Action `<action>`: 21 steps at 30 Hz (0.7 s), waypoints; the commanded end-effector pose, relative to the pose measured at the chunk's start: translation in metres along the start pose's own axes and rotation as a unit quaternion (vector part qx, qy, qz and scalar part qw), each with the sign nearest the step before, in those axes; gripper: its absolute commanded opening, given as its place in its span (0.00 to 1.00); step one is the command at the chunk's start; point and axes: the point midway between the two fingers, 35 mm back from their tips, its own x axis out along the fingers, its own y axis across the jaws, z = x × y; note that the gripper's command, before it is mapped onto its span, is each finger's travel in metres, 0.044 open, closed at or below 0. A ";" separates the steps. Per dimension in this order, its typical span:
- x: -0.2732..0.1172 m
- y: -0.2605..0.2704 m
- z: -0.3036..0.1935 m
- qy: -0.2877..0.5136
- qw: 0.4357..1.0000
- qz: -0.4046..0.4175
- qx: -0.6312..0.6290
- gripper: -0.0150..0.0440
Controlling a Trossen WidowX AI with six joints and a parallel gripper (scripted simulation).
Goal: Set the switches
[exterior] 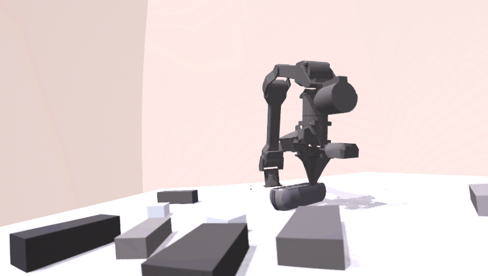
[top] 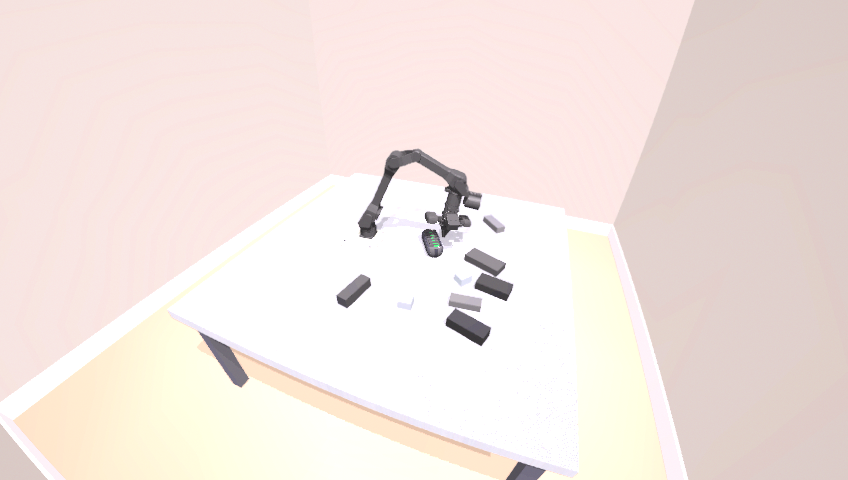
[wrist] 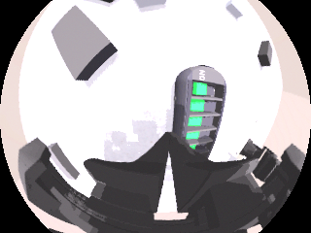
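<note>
Jaws point(top: 444, 233) point(exterior: 312, 184) pinched shut on nothing, tips at the controller unit point(top: 432, 243) point(exterior: 297, 196) point(wrist: 200, 112), right of centre in the exterior view.

Directly below the tool point(top: 444, 233) point(exterior: 312, 184) point(wrist: 168, 136), bare bench lies open to a straight descent, with the controller unit point(top: 432, 243) point(exterior: 297, 196) point(wrist: 182, 109) just beside; whether the closed tips touch its side cannot be told; on the side away from the arm's base, a passage runs between the tool and a small grey block point(top: 493, 223) point(exterior: 479, 199) point(wrist: 65, 160); diagonally outward, a broad grey block point(top: 484, 261) point(exterior: 309, 236) point(wrist: 80, 44) stands in the way, apart from the unit, with a gap between them; farther past it, a black block point(top: 493, 286) point(exterior: 198, 246) and a pale block point(top: 462, 278) point(exterior: 227, 219) narrow the route.
</note>
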 end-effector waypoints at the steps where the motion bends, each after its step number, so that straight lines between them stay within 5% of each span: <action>1: 0.010 0.001 0.000 0.000 1.000 -0.006 0.002 0.25; 21: 0.039 0.006 0.000 0.001 1.000 -0.006 0.002 0.25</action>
